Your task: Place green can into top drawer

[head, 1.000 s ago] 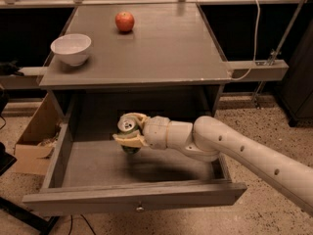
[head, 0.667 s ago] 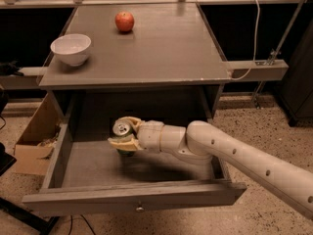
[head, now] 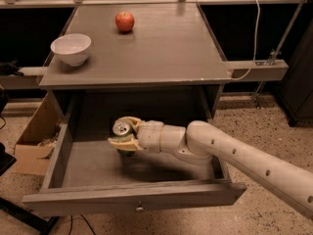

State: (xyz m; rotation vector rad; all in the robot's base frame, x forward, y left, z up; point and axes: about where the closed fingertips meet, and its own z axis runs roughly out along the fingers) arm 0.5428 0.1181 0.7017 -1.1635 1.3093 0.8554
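The top drawer (head: 132, 198) is pulled open under the grey tabletop, its front panel with a small round knob toward me. My gripper (head: 123, 134) reaches in from the right, low inside the drawer, and is opening at the green can (head: 122, 129). The can stands roughly upright with its silver top and pull tab showing; its dark green body peeks out below the fingers (head: 121, 143). The can's base sits at or just above the drawer floor; I cannot tell if it touches.
A red apple (head: 124, 21) lies at the back of the tabletop (head: 166, 48) and a white bowl (head: 71, 48) stands at its left edge. A cardboard box (head: 34, 141) sits on the floor left of the drawer. A white cable (head: 254, 28) hangs at right.
My gripper has carried the can a little to the left and slightly lower inside the drawer. Apple and bowl have not moved.
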